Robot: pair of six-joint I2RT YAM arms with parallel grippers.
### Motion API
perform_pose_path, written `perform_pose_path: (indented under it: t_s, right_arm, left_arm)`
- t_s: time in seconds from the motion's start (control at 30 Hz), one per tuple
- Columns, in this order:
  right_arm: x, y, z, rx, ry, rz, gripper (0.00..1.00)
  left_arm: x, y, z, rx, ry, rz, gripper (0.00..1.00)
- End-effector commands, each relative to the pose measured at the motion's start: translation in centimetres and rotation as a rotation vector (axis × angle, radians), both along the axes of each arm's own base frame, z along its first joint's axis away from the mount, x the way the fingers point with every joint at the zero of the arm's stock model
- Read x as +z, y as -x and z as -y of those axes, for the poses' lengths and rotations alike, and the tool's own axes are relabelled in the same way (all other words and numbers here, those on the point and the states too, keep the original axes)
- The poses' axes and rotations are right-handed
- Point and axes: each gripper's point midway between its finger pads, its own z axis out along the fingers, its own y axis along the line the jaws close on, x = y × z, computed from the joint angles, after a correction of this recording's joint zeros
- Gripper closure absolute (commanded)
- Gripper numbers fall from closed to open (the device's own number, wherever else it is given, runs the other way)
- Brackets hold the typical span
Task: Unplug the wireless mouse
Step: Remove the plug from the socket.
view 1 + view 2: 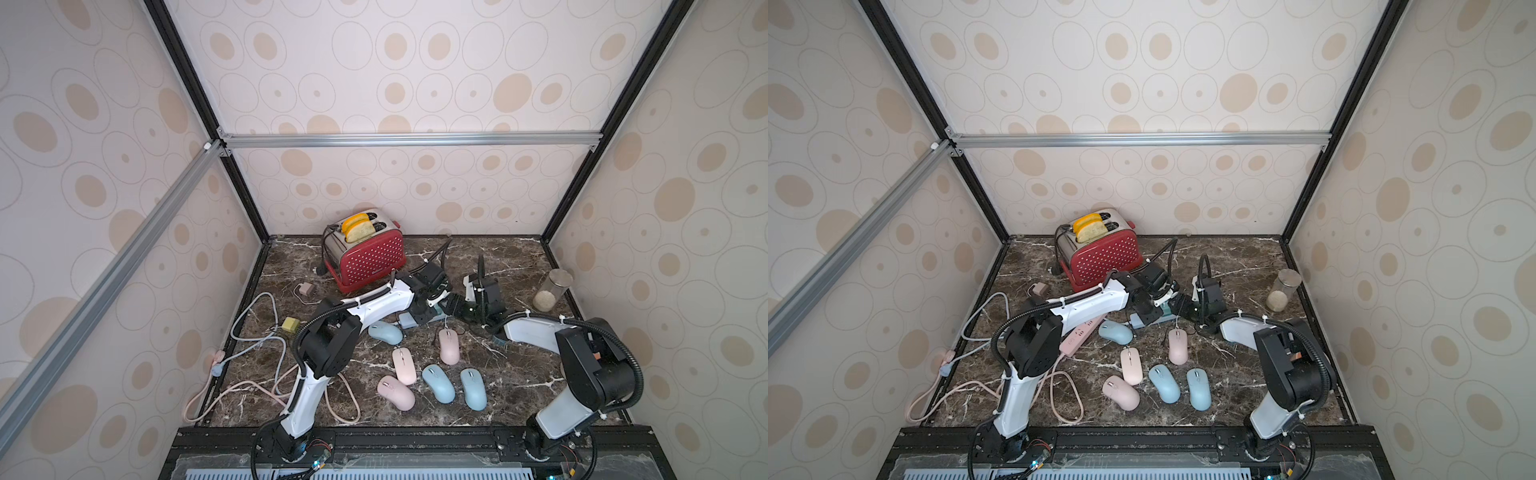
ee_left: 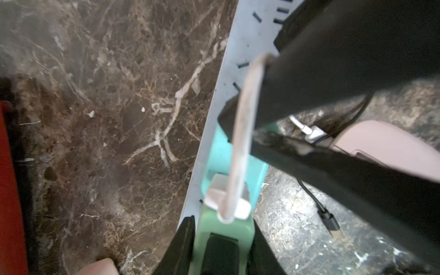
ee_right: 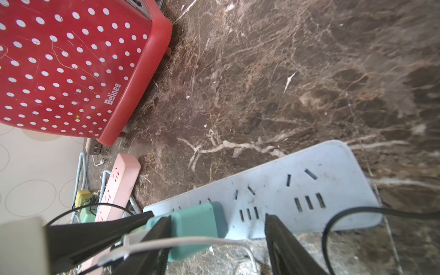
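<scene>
The left claw (image 2: 222,226) pinches the teal charger (image 3: 195,223), seated on the pale blue power strip (image 3: 309,185) mid-bench (image 1: 519,374), in front of the red toaster (image 1: 365,257). The right claw (image 3: 217,217) is spread, one finger against the charger. A white cable (image 3: 190,240) leaves the charger toward the pink mouse (image 1: 449,347), which lies just beside the strip on its front-edge side.

Toaster (image 1: 365,257) behind, mice (image 1: 438,384) in front, bare marble (image 1: 519,374) rightward.

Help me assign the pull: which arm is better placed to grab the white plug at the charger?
Right, probably: the right gripper is open beside the plug, while the left gripper clamps the charger at its end.
</scene>
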Motion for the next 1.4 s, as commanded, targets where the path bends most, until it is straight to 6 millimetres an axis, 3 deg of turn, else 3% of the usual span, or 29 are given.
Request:
perform_pose_path:
  t_s: [0.0, 0.1, 0.23, 0.4, 0.57, 0.77, 0.97, 1.2, 1.27, 1.37]
  right_arm:
    - [-9.2, 7.7, 2.4, 0.055, 0.219, -0.326, 0.35]
    - [-9.5, 7.9, 2.5, 0.056, 0.225, -0.334, 0.36]
    - [-9.7, 8.1, 2.5, 0.057, 0.23, -0.338, 0.36]
    - [-9.9, 8.3, 2.4, 0.057, 0.231, -0.345, 0.36]
    - [-10.0, 8.5, 2.3, 0.059, 0.234, -0.346, 0.36]
    - [-10.4, 8.7, 2.4, 0.059, 0.245, -0.353, 0.36]
    - [-10.6, 8.7, 2.2, 0.064, 0.249, -0.354, 0.36]
    - [-10.9, 8.6, 1.9, 0.067, 0.248, -0.363, 0.36]
    - [-11.0, 8.7, 1.9, 0.068, 0.251, -0.364, 0.36]
    - [-11.2, 8.8, 2.1, 0.065, 0.257, -0.368, 0.36]
  left_arm:
    - [3.5, 0.9, 4.3, -0.087, 0.182, -0.069, 1.0]
    - [4.7, 0.4, 4.5, -0.066, 0.254, -0.124, 1.0]
    - [5.1, -0.9, 4.6, -0.034, 0.28, 0.005, 1.0]
    - [5.4, 0.0, 5.4, -0.057, 0.311, 0.113, 1.0]
    - [5.7, 0.3, 4.4, -0.049, 0.281, 0.164, 1.0]
    - [6.0, 1.0, 4.4, -0.017, 0.434, -0.04, 1.0]
    - [5.4, 0.6, 3.7, -0.029, 0.248, -0.098, 1.0]
    - [4.0, 0.0, 3.4, -0.043, 0.047, 0.058, 1.0]
    - [4.7, -0.1, 3.4, -0.02, 0.138, 0.09, 1.0]
    - [7.6, -0.6, 3.2, 0.063, 0.443, 0.066, 1.0]
